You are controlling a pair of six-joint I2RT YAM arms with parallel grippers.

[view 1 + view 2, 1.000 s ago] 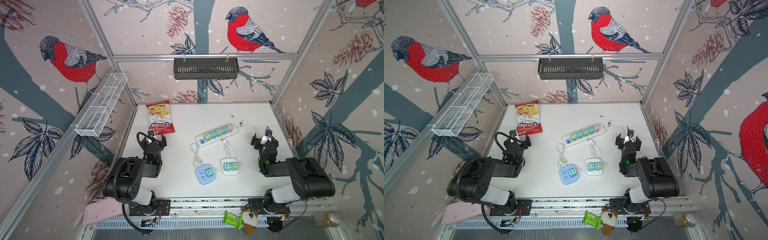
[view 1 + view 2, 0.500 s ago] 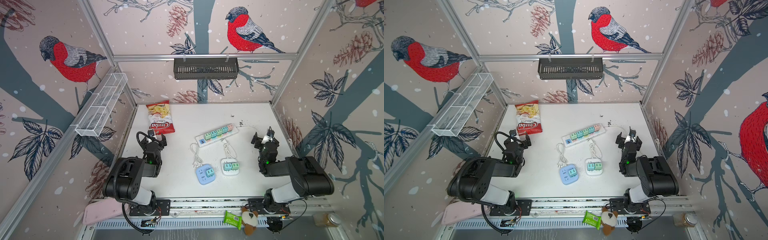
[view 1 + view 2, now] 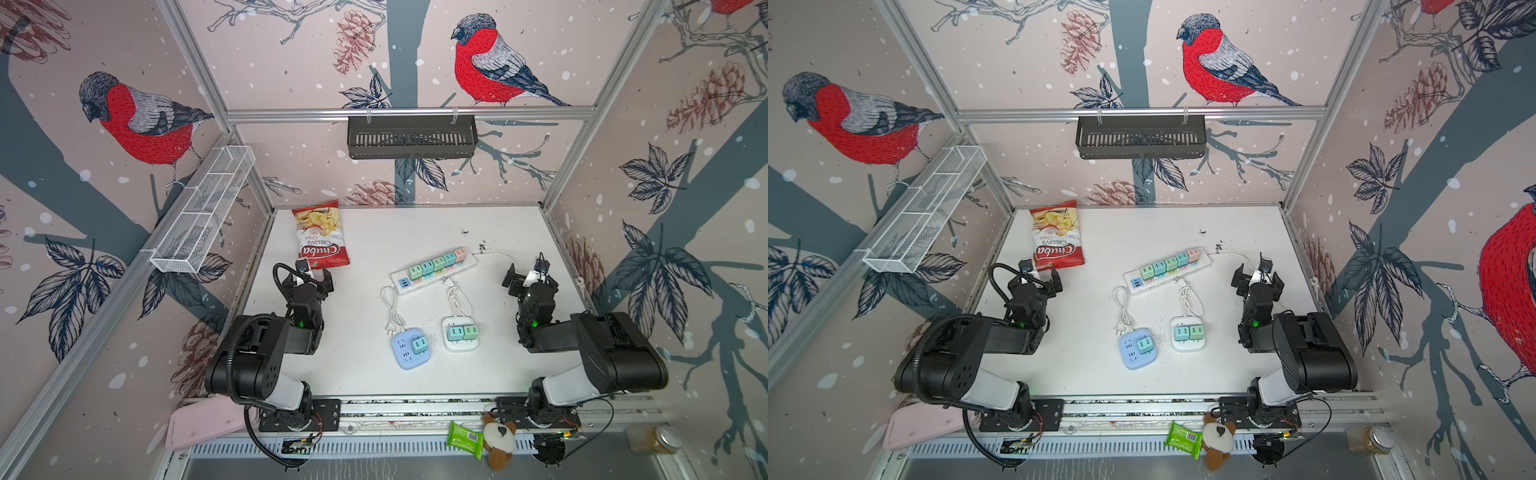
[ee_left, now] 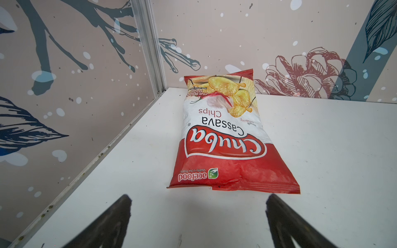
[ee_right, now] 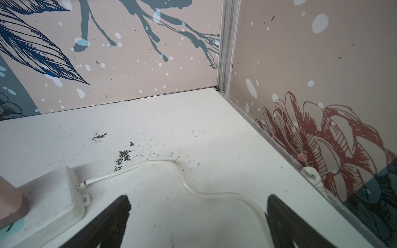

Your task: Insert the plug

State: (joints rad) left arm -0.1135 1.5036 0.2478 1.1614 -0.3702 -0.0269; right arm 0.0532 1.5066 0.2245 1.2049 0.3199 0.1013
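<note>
**Both arms folded low, both grippers spread wide**

In both top views the left arm sits folded close to its base, elbow drawn back and forearm reaching forward. The left gripper points away from the base, jaws spread wide and empty. In the left wrist view its dark fingers stand far apart. The right arm mirrors this pose. The right gripper is likewise wide apart and empty, and its fingers are well separated in the right wrist view.

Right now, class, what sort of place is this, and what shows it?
Likely a robot test booth: two robot arms at a white table, bird-print walls on metal framing, a power strip.
</note>
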